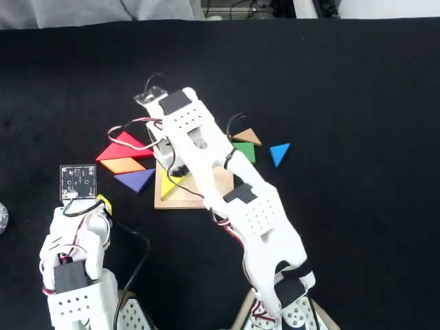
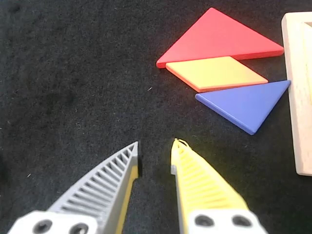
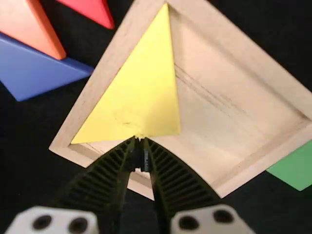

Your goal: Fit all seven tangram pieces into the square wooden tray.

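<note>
Black table [image 1: 357, 82] bore the tray [image 1: 175, 201] mid-frame, where our right gripper [image 3: 140, 141] was shut at the yellow triangle's edge. Our left gripper [image 2: 155, 145], lower left, hung narrowly parted, empty.

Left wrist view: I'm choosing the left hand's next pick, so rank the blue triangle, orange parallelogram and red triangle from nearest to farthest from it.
1. Blue triangle, just ahead of the left hand, next to the tray.
2. Orange parallelogram, in the middle.
3. Red triangle, farthest back.

bare tray [image 3: 222, 124] floor beside yellow triangle [image 3: 139, 95]
</note>
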`<state>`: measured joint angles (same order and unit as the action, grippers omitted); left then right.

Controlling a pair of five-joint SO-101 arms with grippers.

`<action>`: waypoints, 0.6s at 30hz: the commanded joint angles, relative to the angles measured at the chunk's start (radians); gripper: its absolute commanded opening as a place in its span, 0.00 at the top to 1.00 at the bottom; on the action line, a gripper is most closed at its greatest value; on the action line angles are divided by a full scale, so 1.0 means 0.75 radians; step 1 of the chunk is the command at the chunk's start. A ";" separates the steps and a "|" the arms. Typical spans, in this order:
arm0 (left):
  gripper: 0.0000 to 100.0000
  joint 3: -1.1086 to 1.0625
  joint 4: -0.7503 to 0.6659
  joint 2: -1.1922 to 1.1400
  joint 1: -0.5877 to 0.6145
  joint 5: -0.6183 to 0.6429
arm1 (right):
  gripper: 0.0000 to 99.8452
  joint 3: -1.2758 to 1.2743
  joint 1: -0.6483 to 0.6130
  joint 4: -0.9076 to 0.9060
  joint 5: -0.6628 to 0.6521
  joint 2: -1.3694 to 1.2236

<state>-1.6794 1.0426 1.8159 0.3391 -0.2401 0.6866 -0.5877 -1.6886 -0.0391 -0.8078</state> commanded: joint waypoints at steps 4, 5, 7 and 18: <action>0.88 -0.028 -0.020 0.002 0.001 -0.008 | 0.99 0.103 0.039 -0.108 0.018 0.056; 0.88 -0.028 -0.020 0.002 0.001 -0.008 | 0.99 0.103 0.074 -0.106 0.018 0.101; 0.88 -0.028 -0.020 0.002 0.001 -0.008 | 0.99 0.099 0.172 -0.102 0.020 0.232; 0.88 -0.028 -0.068 0.006 0.011 -0.008 | 0.99 -0.437 0.454 -0.092 -0.108 1.075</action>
<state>-1.6794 1.0426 1.8159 0.3391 -0.2401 0.4979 -0.2961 -1.7300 -0.0775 -0.1711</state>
